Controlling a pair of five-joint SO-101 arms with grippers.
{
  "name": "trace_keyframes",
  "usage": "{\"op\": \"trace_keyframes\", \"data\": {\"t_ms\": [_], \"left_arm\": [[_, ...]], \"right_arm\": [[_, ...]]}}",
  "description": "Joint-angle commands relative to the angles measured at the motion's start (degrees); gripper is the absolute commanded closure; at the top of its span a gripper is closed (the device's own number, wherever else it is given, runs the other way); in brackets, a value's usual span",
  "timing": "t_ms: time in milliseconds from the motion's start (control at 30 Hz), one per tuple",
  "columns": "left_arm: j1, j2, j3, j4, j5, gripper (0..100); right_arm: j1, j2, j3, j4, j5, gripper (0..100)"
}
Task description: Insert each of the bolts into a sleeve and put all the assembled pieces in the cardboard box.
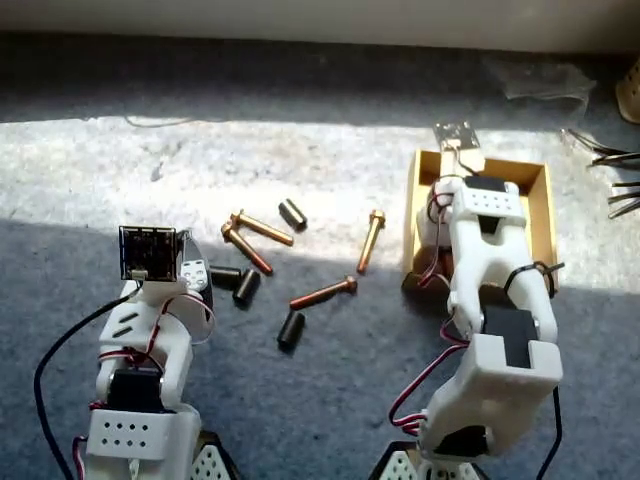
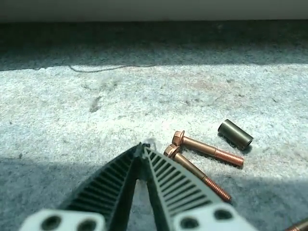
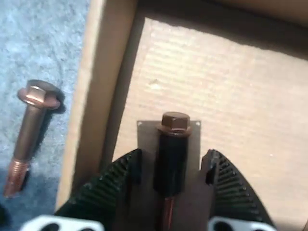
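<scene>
The assembled piece (image 3: 171, 149) is a copper-coloured bolt with a flanged hex head, pushed through a short, dark, smooth cylinder. The head stands proud at one end and the bare thread shows at the other. It is inside the cardboard box (image 3: 91, 96), close to one plain brown wall, over the faintly ribbed floor.

The right pincer (image 3: 173, 153) is spread wide around it. Its black ridged fingers (image 3: 126, 175) stand one on each side, with a gap to the cylinder on both, so it grips nothing.

Just outside that wall a loose bolt (image 3: 31, 130) lies on the fuzzy grey bench (image 1: 330, 150). Farther left on the bench, a pair of bolts (image 2: 207, 148) lie side by side with their heads close together. An empty sleeve (image 2: 236, 134), matt and hollow, lies just beside their threaded ends.

The left pincer (image 2: 143, 147) is closed to its tips and holds nothing, its point near the two bolt heads. In the high view a slanting bolt (image 1: 323, 293) and three more sleeves (image 1: 246, 286) lie near the middle of the bench.
</scene>
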Motion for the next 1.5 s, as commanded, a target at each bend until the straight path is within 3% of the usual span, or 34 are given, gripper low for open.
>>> {"op": "trace_keyframes", "data": {"t_ms": [0, 467, 900, 1200, 1367, 1467], "left_arm": [[-0.48, -0.66, -0.75, -1.32, -0.53, 99], [-0.48, -0.66, -0.75, -1.32, -0.53, 99], [-3.21, -0.75, -1.27, -1.32, -0.44, 99], [-6.2, -0.75, -1.36, -1.41, -0.26, 99], [-6.2, -0.75, -1.36, -1.41, -0.26, 99], [-6.2, -0.75, -1.36, -1.41, -0.26, 99]], "right_arm": [[-0.4, -2.86, -4.79, -1.36, 0.26, 79.6], [-4.97, -28.79, -4.53, 4.97, 0.44, 79.6], [-24.22, -45.32, 0.04, 21.32, -0.35, 79.6], [-32.04, -45.49, 15.08, 16.48, -16.7, 79.6], [-37.05, -45.23, 20.88, 14.29, -31.12, 79.6], [-39.34, -45.23, 23.87, 11.38, -34.02, 79.6]]}}
